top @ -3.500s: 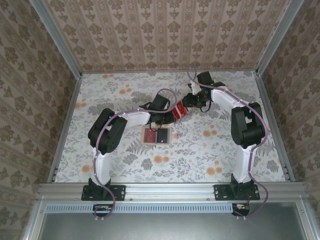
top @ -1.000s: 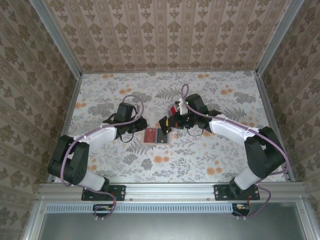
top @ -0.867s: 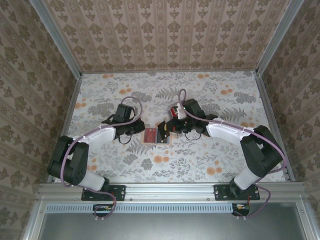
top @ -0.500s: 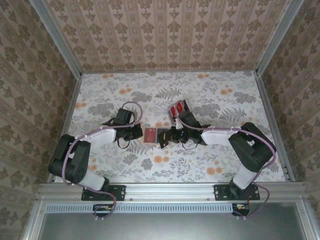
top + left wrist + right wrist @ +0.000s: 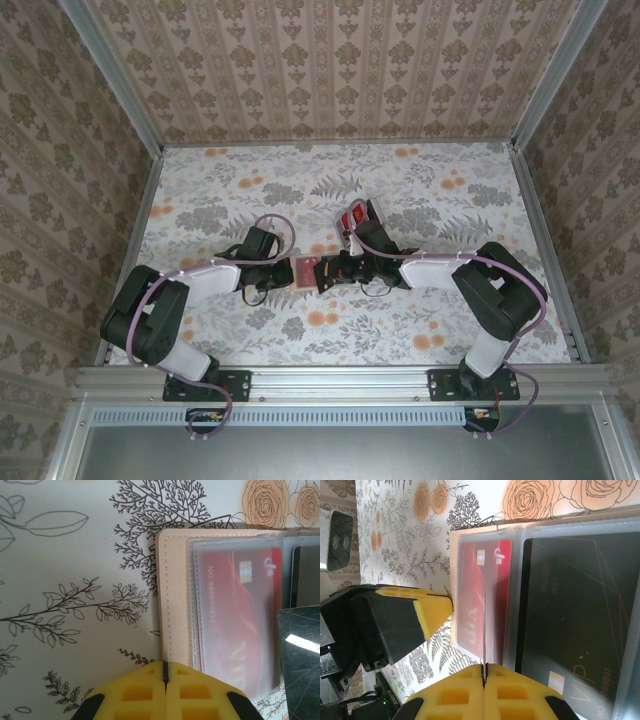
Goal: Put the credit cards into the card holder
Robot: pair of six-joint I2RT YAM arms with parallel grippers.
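Right wrist cam: my right claw [image 5: 484,670] is clamped on a dark card [image 5: 300,670], edge-on over the card holder [image 5: 454,565] midway between the table's [image 5: 450,200] sides, left claw [image 5: 165,666] pinched shut at its border, so I'd flatten it, ease a corner in.

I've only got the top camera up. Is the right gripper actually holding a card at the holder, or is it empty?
Observer: It's holding one. The right gripper is shut on a dark held card, edge-on over the open holder.
Operator: Are the pockets free?
Observer: No. One clear pocket has a red card, the other a black card.
Operator: And the left gripper?
Observer: The left gripper has its pads together at the holder's edge.
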